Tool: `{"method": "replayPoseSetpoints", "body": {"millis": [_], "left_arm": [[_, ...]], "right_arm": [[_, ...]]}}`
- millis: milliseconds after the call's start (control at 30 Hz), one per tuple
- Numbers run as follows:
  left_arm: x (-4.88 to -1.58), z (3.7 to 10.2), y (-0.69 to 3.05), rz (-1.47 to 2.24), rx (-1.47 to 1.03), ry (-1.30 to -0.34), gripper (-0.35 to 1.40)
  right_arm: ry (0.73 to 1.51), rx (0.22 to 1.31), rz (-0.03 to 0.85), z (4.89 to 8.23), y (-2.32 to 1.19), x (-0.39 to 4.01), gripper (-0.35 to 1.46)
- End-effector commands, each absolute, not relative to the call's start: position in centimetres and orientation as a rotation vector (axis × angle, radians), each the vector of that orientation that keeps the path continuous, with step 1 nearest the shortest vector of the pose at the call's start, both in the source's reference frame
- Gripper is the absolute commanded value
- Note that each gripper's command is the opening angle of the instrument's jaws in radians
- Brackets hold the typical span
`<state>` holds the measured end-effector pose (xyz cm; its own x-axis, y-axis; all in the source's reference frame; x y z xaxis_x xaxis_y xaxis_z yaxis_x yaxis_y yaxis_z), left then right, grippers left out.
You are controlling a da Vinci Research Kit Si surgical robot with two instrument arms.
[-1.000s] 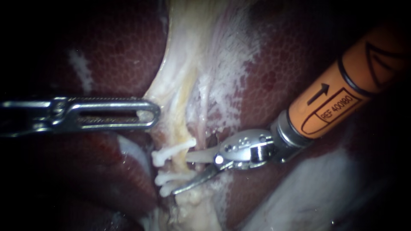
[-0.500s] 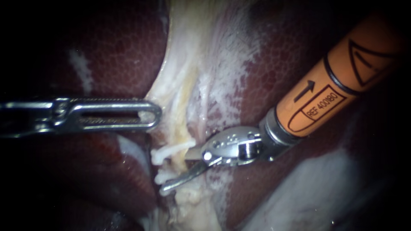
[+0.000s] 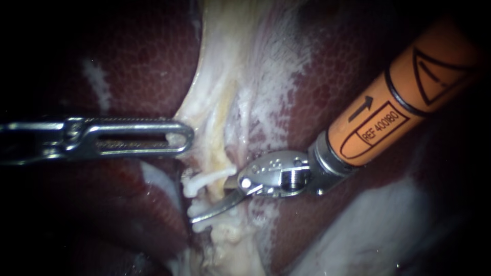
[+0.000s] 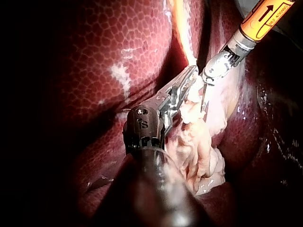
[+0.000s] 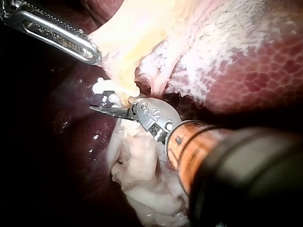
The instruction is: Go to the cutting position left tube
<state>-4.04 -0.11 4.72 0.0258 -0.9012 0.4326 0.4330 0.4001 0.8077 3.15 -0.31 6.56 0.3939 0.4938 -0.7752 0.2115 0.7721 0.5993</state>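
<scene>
where the pale strands run down between the lobes of the liver (image 3: 143, 51), the items stand as follows.

your right instrument (image 3: 210, 202): comes in from the upper right, with an orange sleeve behind a metal wrist and a pair of blades at the tip. the blades are spread. the lower one lies long and bare across the lower white clips (image 3: 197, 208); the upper one shows only as a short stub beside the tube.

left tube (image 3: 219, 156): a yellowish strand crossed by an upper white clip (image 3: 204, 180). the stretch just below that clip sits in the gap between the blades; you cannot tell whether it touches either blade.

your left instrument (image 3: 186, 138): comes in level from the left, its slotted jaws pressed together on the edge of the pale tissue (image 3: 204, 102), just beside the tube and above the clips.

whitish heap (image 5: 142, 170): loose and lumpy, lying under your right instrument's wrist in its own wrist view.
</scene>
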Motion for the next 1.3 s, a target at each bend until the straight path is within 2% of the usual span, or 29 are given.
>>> {"method": "replayPoseSetpoints", "body": {"millis": [33, 433, 867, 1300], "left_arm": [[-4.04, 4.72, -0.11, -1.11, 0.534, -1.11, -0.35], [-4.03, 4.73, -0.11, -1.109, 0.534, -1.11, -0.35], [-4.03, 4.73, -0.11, -1.109, 0.534, -1.11, -0.35], [-4.03, 4.74, -0.11, -1.109, 0.534, -1.11, -0.35]], "right_arm": [[1.177, 0.705, 0.2, 6.56, -0.31, 3.14, 0.72], [1.176, 0.71, 0.203, 6.57, -0.31, 3.12, 0.6], [1.175, 0.715, 0.205, 6.58, -0.3, 3.11, 0.38], [1.173, 0.72, 0.208, 6.59, -0.3, 3.11, 0.38]]}}
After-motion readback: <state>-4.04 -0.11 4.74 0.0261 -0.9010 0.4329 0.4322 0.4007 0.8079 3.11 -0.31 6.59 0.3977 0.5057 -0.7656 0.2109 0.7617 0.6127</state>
